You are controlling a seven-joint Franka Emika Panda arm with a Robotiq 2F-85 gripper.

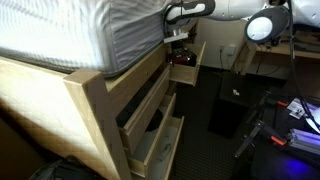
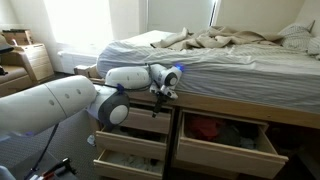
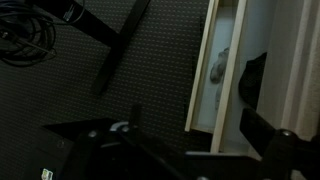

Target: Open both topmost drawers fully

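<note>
While the white arm [image 2: 60, 105] reaches in close to the camera, its gripper [image 2: 163, 93] hangs at the side edge of the bed [image 2: 230, 78]. Its fingers are open. Right below it, under the bed, one topmost drawer [image 1: 186, 68] is pulled out. Beside that, the other topmost drawer [image 2: 230, 158] is out too, with something red [image 2: 208, 128] inside. Lower drawers [image 2: 128, 165] stick out. Farthest back, a crumpled sheet [image 2: 240, 42] lies on the bed.
</note>
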